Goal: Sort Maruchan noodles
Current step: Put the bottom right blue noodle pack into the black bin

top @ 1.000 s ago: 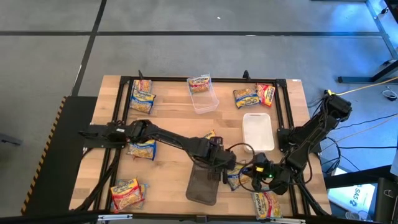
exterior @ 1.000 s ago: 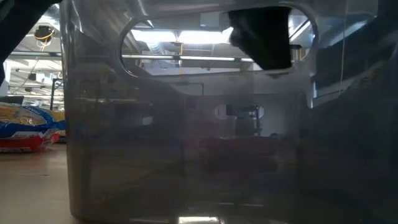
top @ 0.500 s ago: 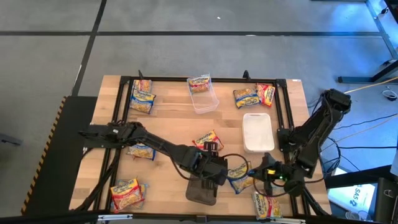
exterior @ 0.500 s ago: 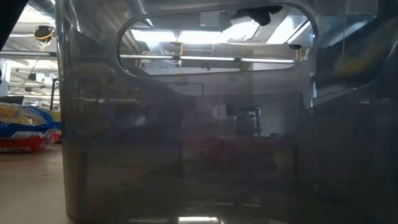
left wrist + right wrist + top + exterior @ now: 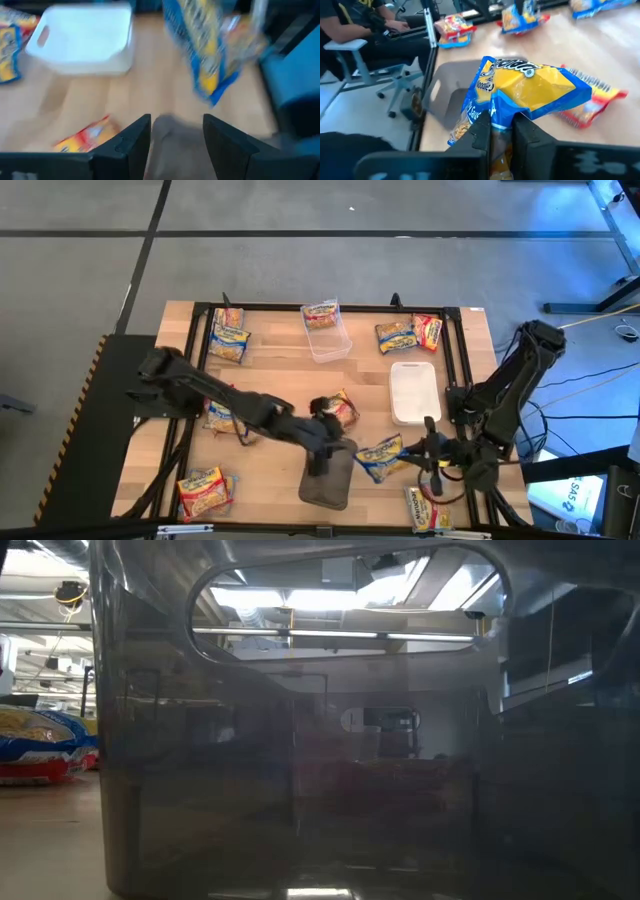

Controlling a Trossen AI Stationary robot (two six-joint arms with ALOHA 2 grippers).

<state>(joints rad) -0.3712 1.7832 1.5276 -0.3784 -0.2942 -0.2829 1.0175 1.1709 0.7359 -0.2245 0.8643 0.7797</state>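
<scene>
My right gripper (image 5: 418,452) is shut on a blue-banded Maruchan noodle packet (image 5: 380,456), held just right of the dark grey tray (image 5: 328,482) near the table's front. My left gripper (image 5: 175,137) stands open over that tray's far end (image 5: 177,150) with nothing between its fingers. A red-banded packet (image 5: 336,408) lies flat on the table behind the tray. Other noodle packets lie at the far left (image 5: 228,340), far right (image 5: 408,333), left (image 5: 226,418), near left (image 5: 205,490) and near right (image 5: 425,508). One packet (image 5: 320,313) rests on the clear tub (image 5: 328,340). My right gripper pinches the blue-banded packet by its blue edge (image 5: 501,119) between the two fingers (image 5: 482,134), at the packet's right end. The fingers come from the table's right, slanting a little downward. The packet sticks out past the fingertips toward the dark tray, lifted clear of the table.
A white tray (image 5: 413,392) stands right of centre, behind the held packet. A black frame rail (image 5: 460,370) runs round the table. In the low view the dark tray's wall (image 5: 300,790) fills nearly the whole picture. A seated person (image 5: 365,20) shows beyond the table's edge.
My right gripper has risen and rolled, lifting the blue-banded packet off the table beside the dark tray. My left gripper has drawn back from the tray's right side toward the table's left and gone up, staying open. The tray has kept its place.
</scene>
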